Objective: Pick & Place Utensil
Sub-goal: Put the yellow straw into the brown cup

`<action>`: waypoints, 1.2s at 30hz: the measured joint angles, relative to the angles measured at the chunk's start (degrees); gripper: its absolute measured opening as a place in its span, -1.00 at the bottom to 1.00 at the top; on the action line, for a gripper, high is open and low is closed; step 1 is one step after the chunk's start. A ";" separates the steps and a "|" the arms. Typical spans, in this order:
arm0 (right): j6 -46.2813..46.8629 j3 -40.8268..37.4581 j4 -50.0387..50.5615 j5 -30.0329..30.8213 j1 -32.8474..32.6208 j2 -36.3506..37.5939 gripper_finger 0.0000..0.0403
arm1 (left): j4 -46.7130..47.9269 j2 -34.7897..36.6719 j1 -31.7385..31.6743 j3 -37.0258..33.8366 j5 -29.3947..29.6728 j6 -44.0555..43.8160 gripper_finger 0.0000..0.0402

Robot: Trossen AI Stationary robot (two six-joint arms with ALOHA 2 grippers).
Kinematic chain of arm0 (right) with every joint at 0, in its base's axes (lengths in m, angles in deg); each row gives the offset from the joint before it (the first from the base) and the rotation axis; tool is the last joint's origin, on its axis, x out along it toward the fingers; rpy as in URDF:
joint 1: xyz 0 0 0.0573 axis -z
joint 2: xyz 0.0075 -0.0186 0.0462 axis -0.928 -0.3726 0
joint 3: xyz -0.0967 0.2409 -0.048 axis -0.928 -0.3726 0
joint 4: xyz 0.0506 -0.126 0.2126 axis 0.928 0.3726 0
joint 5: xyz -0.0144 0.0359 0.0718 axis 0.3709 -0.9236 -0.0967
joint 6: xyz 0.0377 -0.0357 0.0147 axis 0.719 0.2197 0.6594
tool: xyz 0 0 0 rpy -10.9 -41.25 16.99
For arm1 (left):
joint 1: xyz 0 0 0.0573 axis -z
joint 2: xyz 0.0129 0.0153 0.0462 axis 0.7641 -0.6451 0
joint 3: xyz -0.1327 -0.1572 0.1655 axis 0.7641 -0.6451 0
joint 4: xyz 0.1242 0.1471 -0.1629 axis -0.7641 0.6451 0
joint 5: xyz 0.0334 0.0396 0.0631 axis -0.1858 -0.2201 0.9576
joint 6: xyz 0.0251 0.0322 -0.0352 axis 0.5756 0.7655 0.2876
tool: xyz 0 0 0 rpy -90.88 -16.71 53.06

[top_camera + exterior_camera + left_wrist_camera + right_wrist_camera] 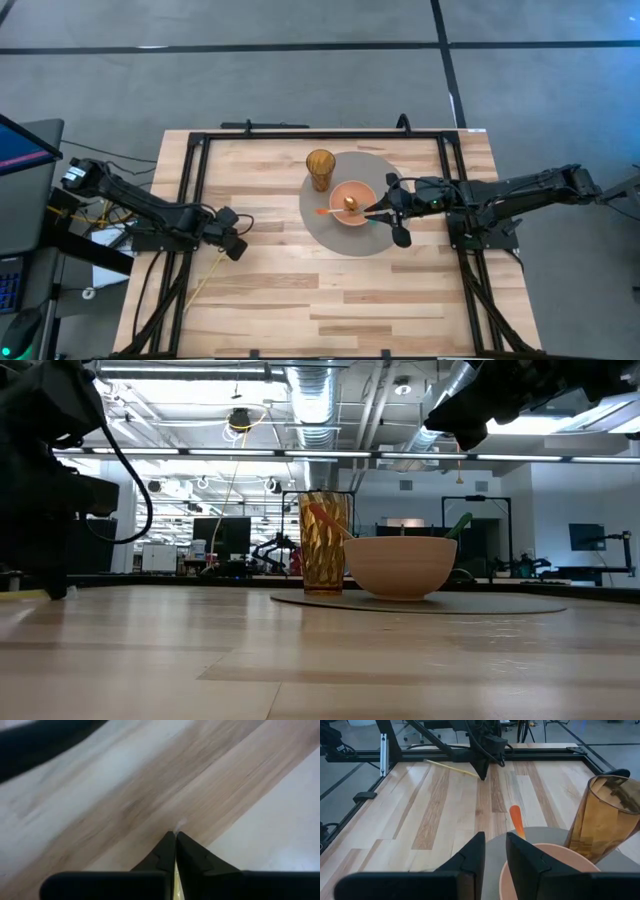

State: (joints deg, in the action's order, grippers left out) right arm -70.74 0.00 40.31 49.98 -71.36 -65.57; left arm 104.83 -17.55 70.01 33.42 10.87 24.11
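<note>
An orange-handled spoon point(335, 209) lies across the pink bowl point(366, 190) on a grey mat point(330, 232) beside the amber cup point(320, 168), right gripper point(384, 211) spread over the rim, left gripper point(236, 243) pressed together

An orange-handled utensil point(337, 209) rests tilted in the pink bowl point(353, 203) on the mat.

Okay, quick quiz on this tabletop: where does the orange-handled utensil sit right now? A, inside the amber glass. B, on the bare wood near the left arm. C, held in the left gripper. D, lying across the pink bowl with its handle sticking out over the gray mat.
D: in the high view the orange-handled utensil lies across the pink bowl, its handle reaching out over the gray mat, beside the amber glass.
</note>
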 joint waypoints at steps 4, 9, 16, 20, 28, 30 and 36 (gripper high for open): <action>-0.01 0.00 -0.01 0.00 0.00 -0.01 -0.64 | -2.66 0.06 -0.04 3.08 2.78 1.78 -0.94; -0.02 0.00 -0.03 0.00 0.00 0.02 -0.64 | -11.51 0.11 -0.04 7.30 8.41 10.15 -0.97; -0.04 0.00 -0.03 0.00 0.00 0.02 -0.64 | -32.91 0.11 -1.06 13.61 17.84 36.28 -0.95; -0.04 0.00 -0.03 0.00 0.01 0.02 -0.64 | -50.64 0.13 -2.87 16.46 20.63 57.04 -0.97; -0.04 0.00 -0.03 0.01 -0.01 0.02 -0.64 | -75.26 0.10 -9.90 20.85 15.08 87.11 -0.95; -0.04 0.00 -0.03 0.02 0.00 0.02 -0.64 | -79.35 -0.27 -13.09 21.15 10.15 88.93 -0.96; -0.06 0.00 -0.03 0.02 -0.01 0.02 -0.64 | -90.68 -6.07 -23.35 21.15 -5.89 89.08 -0.94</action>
State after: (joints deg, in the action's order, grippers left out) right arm -70.80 0.00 40.28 50.01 -71.37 -65.56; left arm 14.14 -23.62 46.66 54.57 4.98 113.19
